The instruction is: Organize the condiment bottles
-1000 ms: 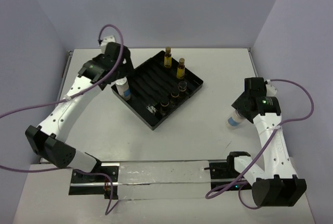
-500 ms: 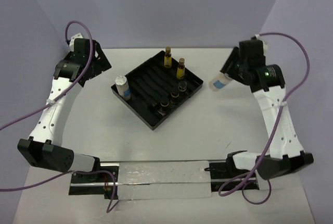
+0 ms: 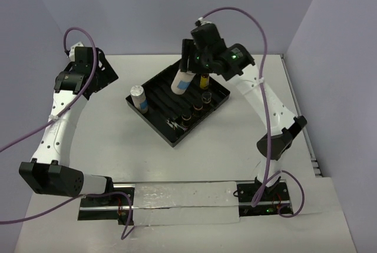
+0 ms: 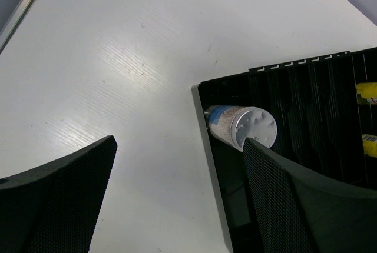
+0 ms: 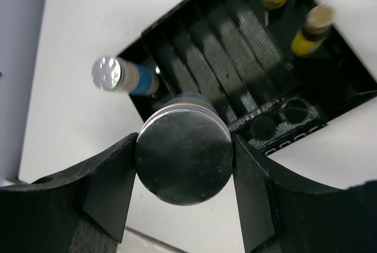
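Right gripper (image 5: 184, 167): fingers pinching a white-lidded, blue-labelled bottle (image 3: 181, 82) on both sides, just below its lid. The bottle is held tilted over the middle grooves of the black tray (image 3: 158, 125). Its base is well clear of the tray.

Left gripper (image 4: 179, 159): fingers spread wide with nothing between them. It hangs over the bare table (image 3: 235, 147), to the left of the tray and apart from it.

A second white-lidded bottle (image 4: 241, 128) stands upright in the tray's left corner, close against the wall.

The right wrist view shows two amber bottles (image 5: 312, 32) standing at the far end of the tray, near each other but not touching. In the top view one of them is hidden behind the right arm.

Short dark bottles (image 3: 198, 109) with black caps stand in a row along the tray's near right side.
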